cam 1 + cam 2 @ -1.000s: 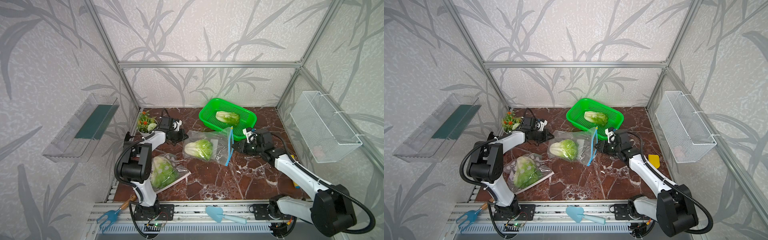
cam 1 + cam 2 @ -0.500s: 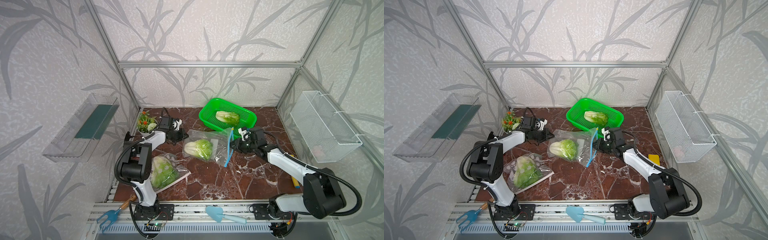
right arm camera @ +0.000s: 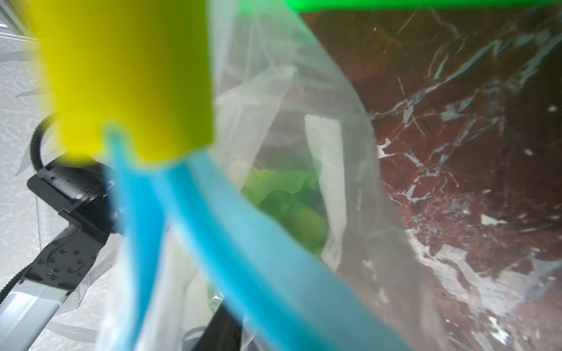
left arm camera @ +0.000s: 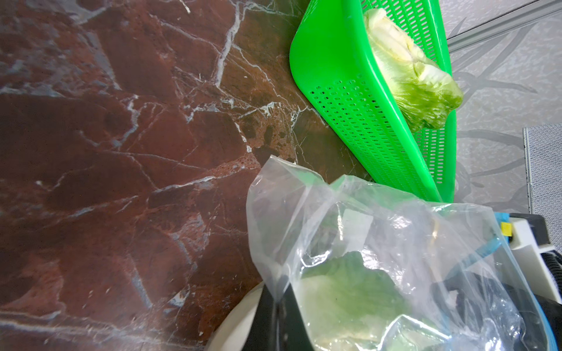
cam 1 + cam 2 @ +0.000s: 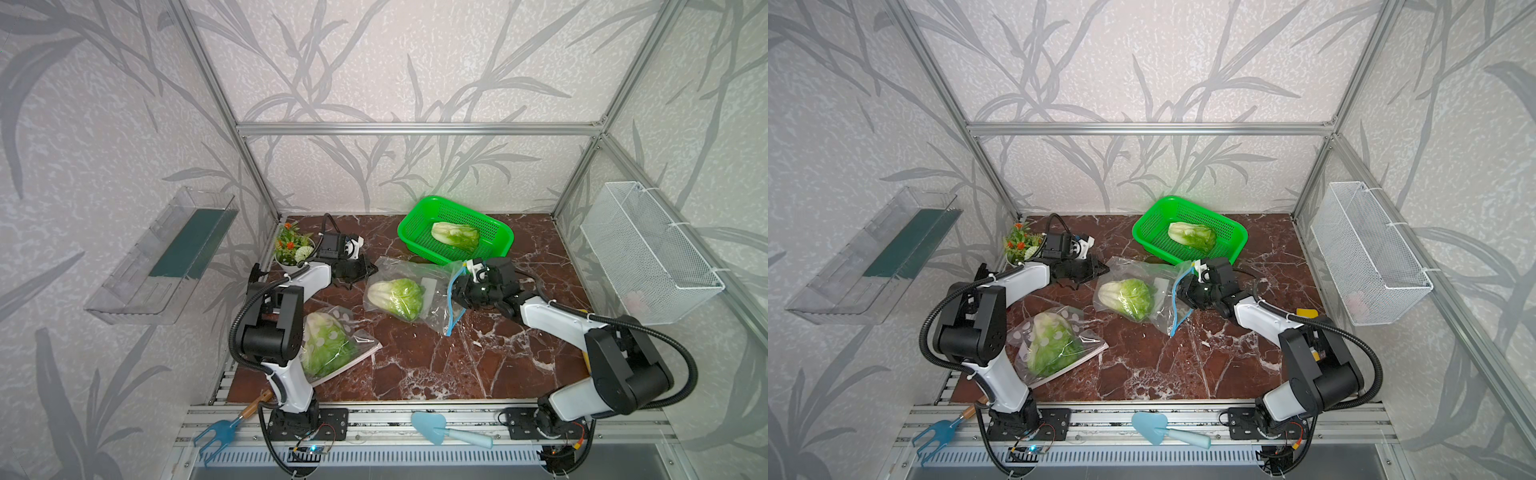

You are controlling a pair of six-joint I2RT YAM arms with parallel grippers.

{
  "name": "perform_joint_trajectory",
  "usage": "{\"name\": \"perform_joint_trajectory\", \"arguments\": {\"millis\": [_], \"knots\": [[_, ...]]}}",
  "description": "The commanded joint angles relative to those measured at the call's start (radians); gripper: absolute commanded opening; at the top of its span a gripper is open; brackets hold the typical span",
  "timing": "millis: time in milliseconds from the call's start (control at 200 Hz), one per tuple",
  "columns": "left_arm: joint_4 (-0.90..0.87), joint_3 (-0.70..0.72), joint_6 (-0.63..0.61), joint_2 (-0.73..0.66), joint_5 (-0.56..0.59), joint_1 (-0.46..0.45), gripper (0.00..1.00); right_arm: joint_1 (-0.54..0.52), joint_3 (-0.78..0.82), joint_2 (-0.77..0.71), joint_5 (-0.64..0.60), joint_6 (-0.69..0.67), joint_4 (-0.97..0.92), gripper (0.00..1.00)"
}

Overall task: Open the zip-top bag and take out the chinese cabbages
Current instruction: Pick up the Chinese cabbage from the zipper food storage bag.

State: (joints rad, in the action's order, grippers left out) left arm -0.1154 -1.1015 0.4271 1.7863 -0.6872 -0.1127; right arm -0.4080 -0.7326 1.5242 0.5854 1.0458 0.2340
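The clear zip-top bag point(image 5: 399, 266) point(image 5: 1133, 266) lies mid-table with one chinese cabbage point(image 5: 397, 297) point(image 5: 1129, 297) inside. Its blue zip strip point(image 5: 449, 303) point(image 3: 243, 243) curves along the right end, carrying a yellow slider point(image 3: 127, 76). My left gripper point(image 5: 368, 272) point(image 4: 281, 307) is shut on the bag's left corner, film pinched between the fingers. My right gripper point(image 5: 459, 286) point(image 5: 1185, 291) is at the bag's mouth against the strip, which hides its jaws. A second cabbage point(image 5: 455, 236) lies in the green basket point(image 5: 401, 230). A third point(image 5: 328, 345) sits in a dotted bag at the front left.
Potted flowers point(image 5: 293, 249) stand behind the left arm. A white wire basket point(image 5: 648, 253) hangs on the right wall, a clear shelf point(image 5: 166, 257) on the left. A blue hand fork point(image 5: 216, 428) and a pale trowel point(image 5: 432, 424) lie on the front rail.
My right gripper has moved left, from beside the bag up to its blue zip strip. The left gripper has kept its hold and place.
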Motion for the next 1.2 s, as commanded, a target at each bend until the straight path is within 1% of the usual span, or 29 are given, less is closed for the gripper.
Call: {"name": "perform_joint_trajectory", "arguments": {"millis": [0,135,445,590,780,905,1020,1195], "knots": [[0.038,0.020,0.018,-0.001,-0.020,0.003,0.00,-0.039,0.011,0.035,0.001,0.078,0.107,0.42],[0.041,0.022,0.020,-0.005,-0.024,0.004,0.00,-0.062,0.027,0.095,0.001,0.157,0.233,0.43],[0.060,0.038,0.022,-0.022,-0.025,0.004,0.00,-0.123,0.023,0.225,-0.046,0.311,0.419,0.43],[0.064,0.049,0.018,-0.032,-0.028,0.004,0.00,-0.133,0.012,0.238,-0.085,0.312,0.431,0.43],[0.069,0.055,0.008,-0.037,-0.037,0.004,0.00,-0.143,-0.036,0.255,-0.067,0.317,0.423,0.43],[0.058,0.061,-0.013,-0.048,-0.043,0.004,0.00,-0.120,-0.019,0.237,-0.064,0.322,0.425,0.39],[0.058,0.056,-0.032,-0.048,-0.078,0.003,0.00,-0.100,-0.026,0.218,-0.061,0.300,0.384,0.39],[0.064,0.051,-0.054,-0.051,-0.107,0.004,0.00,-0.113,-0.102,0.270,0.007,0.299,0.392,0.38]]}}
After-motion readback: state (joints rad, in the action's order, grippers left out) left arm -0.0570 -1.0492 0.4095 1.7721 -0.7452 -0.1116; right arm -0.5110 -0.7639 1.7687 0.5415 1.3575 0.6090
